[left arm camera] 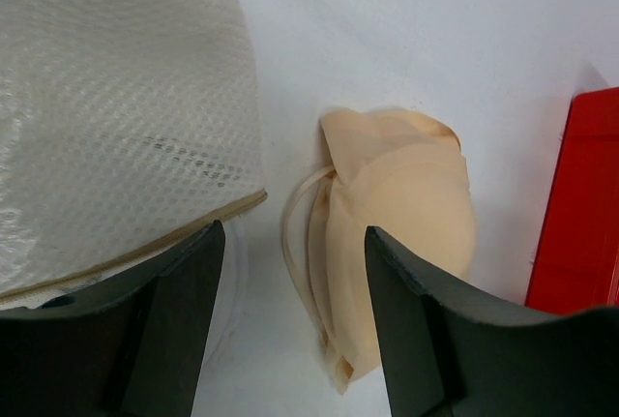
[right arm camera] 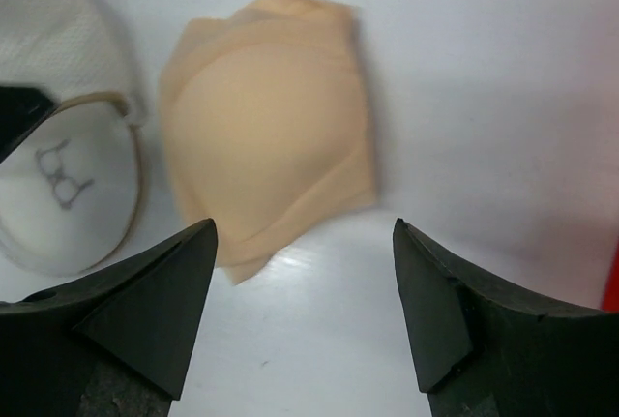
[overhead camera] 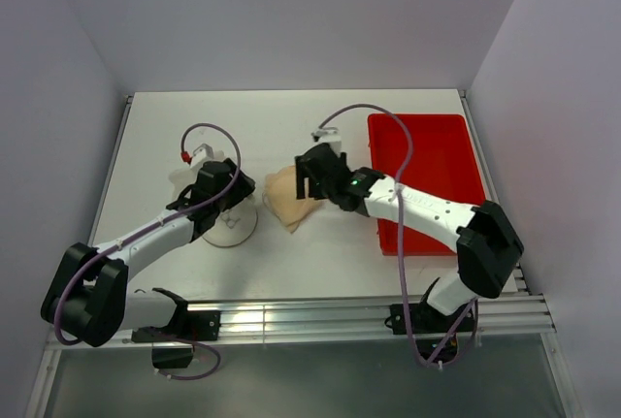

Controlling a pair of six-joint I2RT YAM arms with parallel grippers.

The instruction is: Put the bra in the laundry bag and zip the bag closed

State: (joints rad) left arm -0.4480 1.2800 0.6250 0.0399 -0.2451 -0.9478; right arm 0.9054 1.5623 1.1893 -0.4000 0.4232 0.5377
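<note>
From above, the right gripper [overhead camera: 306, 183] hid the right edge of the bra [overhead camera: 284, 203], while the left gripper [overhead camera: 231, 205] covered most of the laundry bag [overhead camera: 233, 231] just left of the bra. In the left wrist view, frame edges cropped the laundry bag and the red tray [left arm camera: 580, 214] right of the bra.

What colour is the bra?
Peach-beige; the bra shows best in the right wrist view.

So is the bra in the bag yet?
Out. The bra lies on the table beside the laundry bag, not inside it.
</note>
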